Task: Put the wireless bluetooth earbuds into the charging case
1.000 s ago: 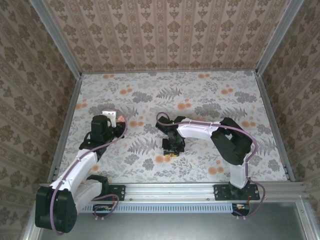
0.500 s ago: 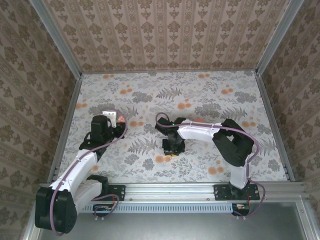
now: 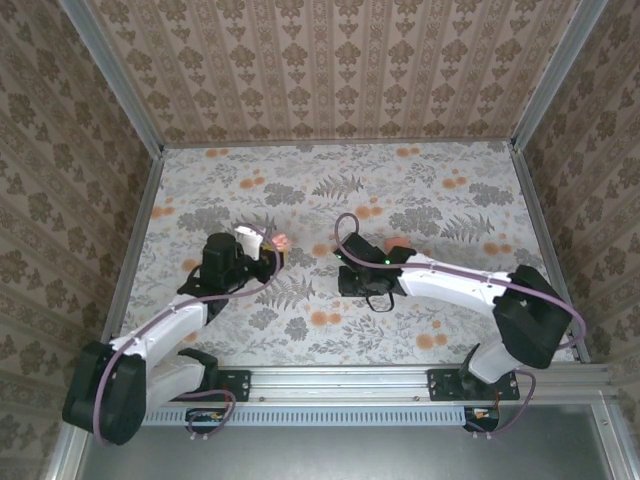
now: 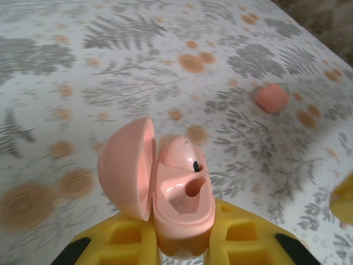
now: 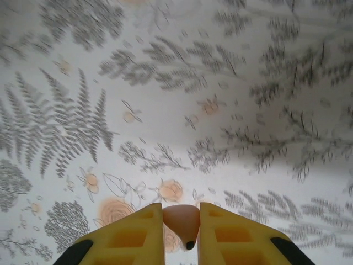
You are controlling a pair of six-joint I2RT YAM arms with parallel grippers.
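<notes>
I'm seeing open table (image 3: pixel 430 190), walls (image 3: pixel 320 70) well apart, left gripper (image 4: pixel 185 234) clamping open case (image 4: pixel 182 204), right gripper (image 5: pixel 181 212) pinching earbud (image 5: pixel 181 221) between fingertips (image 5: pixel 146 223).

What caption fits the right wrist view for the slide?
Right pincer shut on a salmon-pink earbud, over the floral-print table.
</notes>
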